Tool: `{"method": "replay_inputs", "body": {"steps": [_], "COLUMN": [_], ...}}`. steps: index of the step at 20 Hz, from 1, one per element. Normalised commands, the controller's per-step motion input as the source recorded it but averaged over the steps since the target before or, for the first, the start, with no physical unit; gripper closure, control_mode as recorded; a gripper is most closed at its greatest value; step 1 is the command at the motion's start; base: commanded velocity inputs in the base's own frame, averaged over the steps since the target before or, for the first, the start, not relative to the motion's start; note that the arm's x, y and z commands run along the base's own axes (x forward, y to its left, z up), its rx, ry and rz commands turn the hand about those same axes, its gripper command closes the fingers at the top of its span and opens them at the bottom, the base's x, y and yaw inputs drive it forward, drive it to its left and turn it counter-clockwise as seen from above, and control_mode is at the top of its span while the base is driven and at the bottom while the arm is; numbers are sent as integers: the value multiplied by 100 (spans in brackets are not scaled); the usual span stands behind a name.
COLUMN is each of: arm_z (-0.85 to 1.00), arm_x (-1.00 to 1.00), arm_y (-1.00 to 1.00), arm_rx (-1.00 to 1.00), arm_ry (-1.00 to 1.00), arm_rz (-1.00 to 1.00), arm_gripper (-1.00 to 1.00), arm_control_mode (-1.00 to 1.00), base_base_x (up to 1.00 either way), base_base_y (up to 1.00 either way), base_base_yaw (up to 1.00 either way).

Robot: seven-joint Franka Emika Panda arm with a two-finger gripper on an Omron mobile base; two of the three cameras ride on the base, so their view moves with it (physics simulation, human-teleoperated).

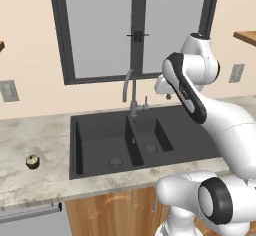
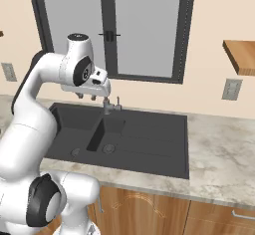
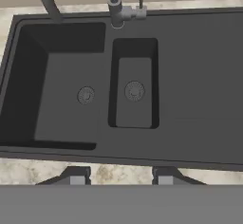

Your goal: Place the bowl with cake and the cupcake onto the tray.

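The cupcake [image 1: 32,161], tiny with a dark wrapper and a pale top, stands on the marble counter [image 1: 35,132] far left of the sink. My gripper [image 2: 86,97] hangs high above the black double sink [image 2: 144,139], close to the faucet, and points down. In the hand view its two fingertips [image 3: 76,175] stand apart over the sink's front rim, and the gripper [image 3: 119,176] is open with nothing between them. It also shows beside the faucet in the left base view [image 1: 167,95]. The bowl with cake and the tray are out of view.
A grey faucet [image 1: 129,87] rises behind the sink's two basins [image 3: 61,90], in front of a dark-framed window [image 1: 135,30]. Wall outlets [image 2: 231,89] and a wooden shelf [image 2: 241,55] lie to the right. Bare marble counter [image 2: 224,159] runs right of the sink.
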Motion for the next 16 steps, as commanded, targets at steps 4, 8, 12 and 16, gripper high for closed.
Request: {"method": "replay_inputs", "body": {"steps": [4,8,12,16], "arm_z": [-3,-19,-28,-12], "arm_x": [-24,-62,-66,-19], "arm_y": [-3,-12,-4,0], "arm_rx": [0,1,0,0], "arm_ry": [-5,-22,-25,-7], "arm_rz": [0,0,0,0], "arm_gripper": [-100,-100,-100,-100], "arm_control_mode": [-100,-100,-100,-100], "base_base_x": [0,0,0,0], "base_base_y": [0,0,0,0], "base_base_yaw": [0,0,0,0]}}
